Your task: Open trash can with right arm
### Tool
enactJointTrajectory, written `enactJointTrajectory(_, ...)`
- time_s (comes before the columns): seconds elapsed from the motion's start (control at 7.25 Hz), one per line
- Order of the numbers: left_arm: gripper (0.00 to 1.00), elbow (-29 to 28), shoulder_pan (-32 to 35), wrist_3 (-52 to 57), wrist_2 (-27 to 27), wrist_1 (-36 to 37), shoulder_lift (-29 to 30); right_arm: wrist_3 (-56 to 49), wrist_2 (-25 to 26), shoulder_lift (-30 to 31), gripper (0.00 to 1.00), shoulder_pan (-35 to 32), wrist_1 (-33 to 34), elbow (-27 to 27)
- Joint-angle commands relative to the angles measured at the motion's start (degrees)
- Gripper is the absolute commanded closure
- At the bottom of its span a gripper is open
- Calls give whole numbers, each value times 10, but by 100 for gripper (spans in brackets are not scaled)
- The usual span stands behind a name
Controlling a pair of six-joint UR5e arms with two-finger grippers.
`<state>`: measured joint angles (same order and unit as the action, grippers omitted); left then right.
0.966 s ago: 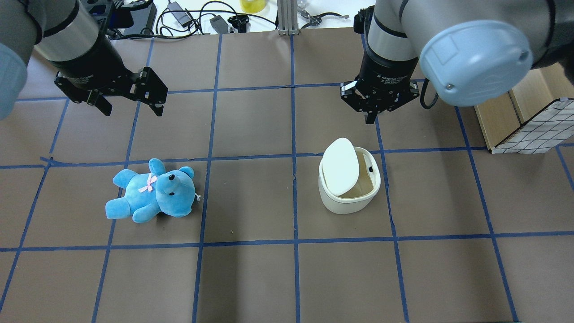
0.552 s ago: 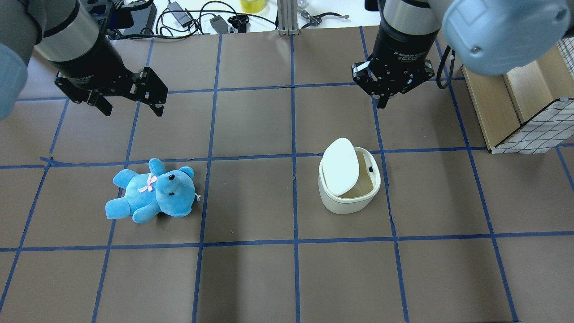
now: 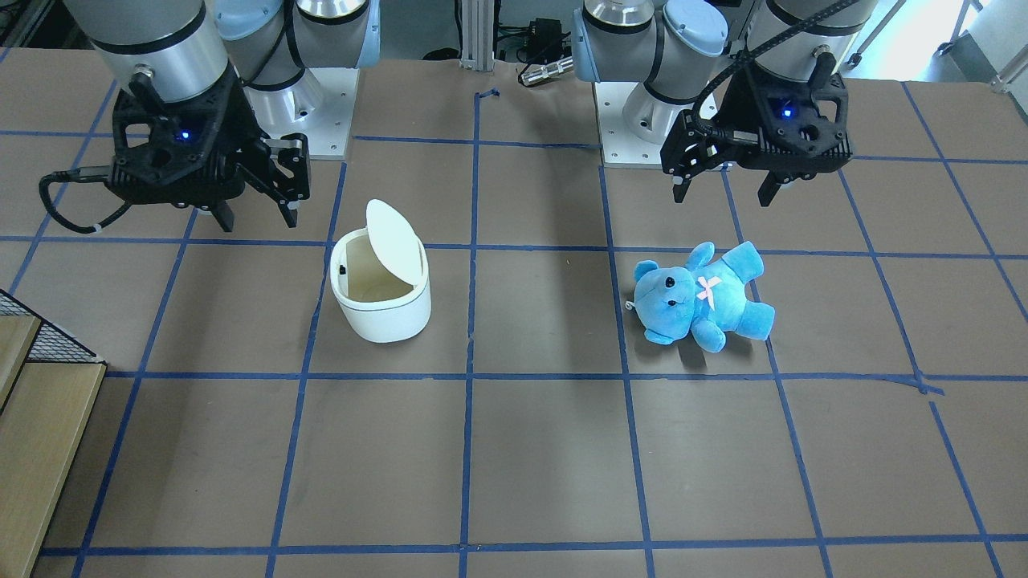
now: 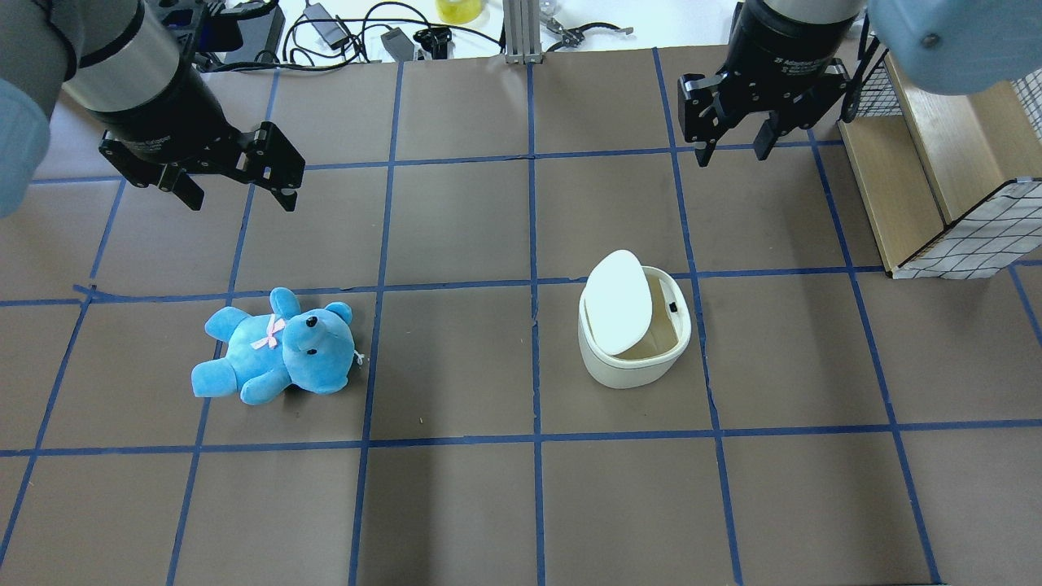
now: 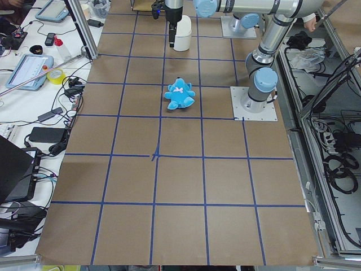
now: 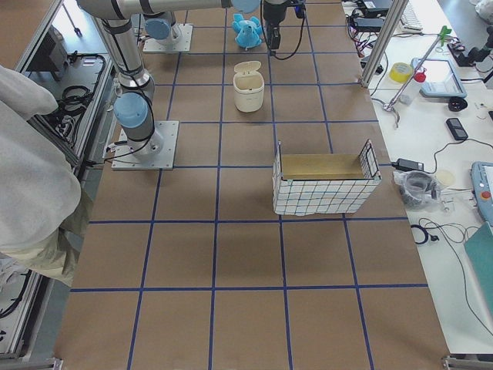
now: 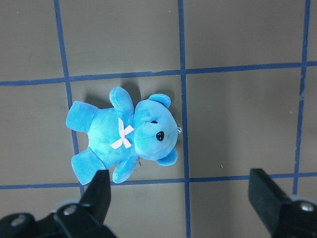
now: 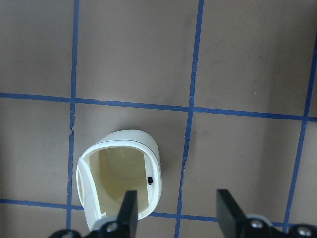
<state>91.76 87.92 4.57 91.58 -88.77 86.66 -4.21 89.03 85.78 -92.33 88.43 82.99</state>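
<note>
One trash can stands upright on the surface, and its lid is already tipped up on the edge facing the single blue teddy, so the cream inside shows. By that, the opening looks done. Of the two arms, the right arm is much the nearer. Its tool hangs with fingers about half open and nothing between them, well apart from the can. In the right wrist view the can sits low and left of the fingers, its open mouth turned toward them. The left tool is wide and also empty (it hovers near the teddy, not touching it). One wire-sided box sits at the surface's edge on the right arm's side
</note>
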Motion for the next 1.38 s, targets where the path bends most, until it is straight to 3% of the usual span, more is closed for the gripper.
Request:
enactJointTrajectory(0.0,0,0,0,0,0,0,0,-95,7,0,0,45,3,0)
enactJointTrajectory(0.69,0,0,0,0,0,0,0,-121,3,1,0,75,19,3)
enactJointTrajectory(1.24,0,0,0,0,0,0,0,-63,-3,6,0,62,17,2)
